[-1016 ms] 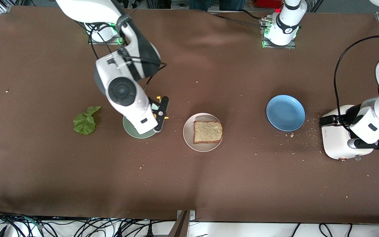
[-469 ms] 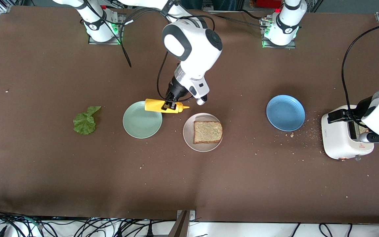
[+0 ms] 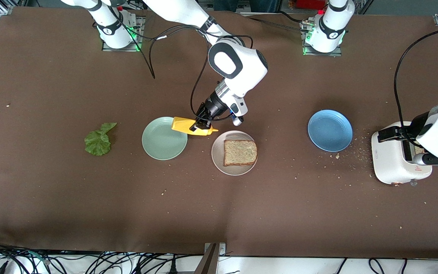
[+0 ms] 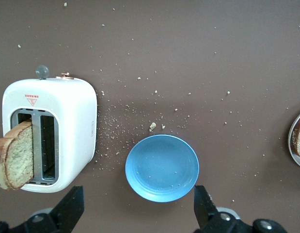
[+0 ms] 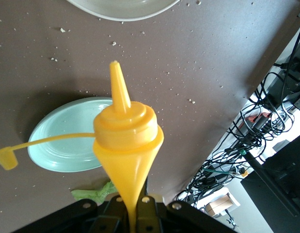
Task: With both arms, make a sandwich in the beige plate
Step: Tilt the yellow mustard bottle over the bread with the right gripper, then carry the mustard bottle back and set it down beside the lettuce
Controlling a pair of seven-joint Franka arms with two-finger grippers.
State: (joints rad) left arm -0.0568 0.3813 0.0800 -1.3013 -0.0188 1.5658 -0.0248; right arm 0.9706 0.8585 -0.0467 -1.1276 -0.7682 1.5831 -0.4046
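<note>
The beige plate sits mid-table with one slice of brown toast on it. My right gripper is shut on a yellow squeeze bottle, held on its side over the mint green plate's edge, with the nozzle pointing toward the beige plate. In the right wrist view the bottle fills the middle and its cap hangs on a tether. A second toast slice stands in the white toaster. My left gripper is open and empty above the toaster. The lettuce leaf lies toward the right arm's end.
The mint green plate lies beside the beige plate, toward the right arm's end. The blue plate lies between the beige plate and the toaster, empty. Crumbs are scattered on the brown cloth around the toaster.
My right arm has swung from over the mint green plate toward the beige plate with the yellow bottle, which now tilts nozzle-down toward it. My left gripper shifted slightly over the toaster.
</note>
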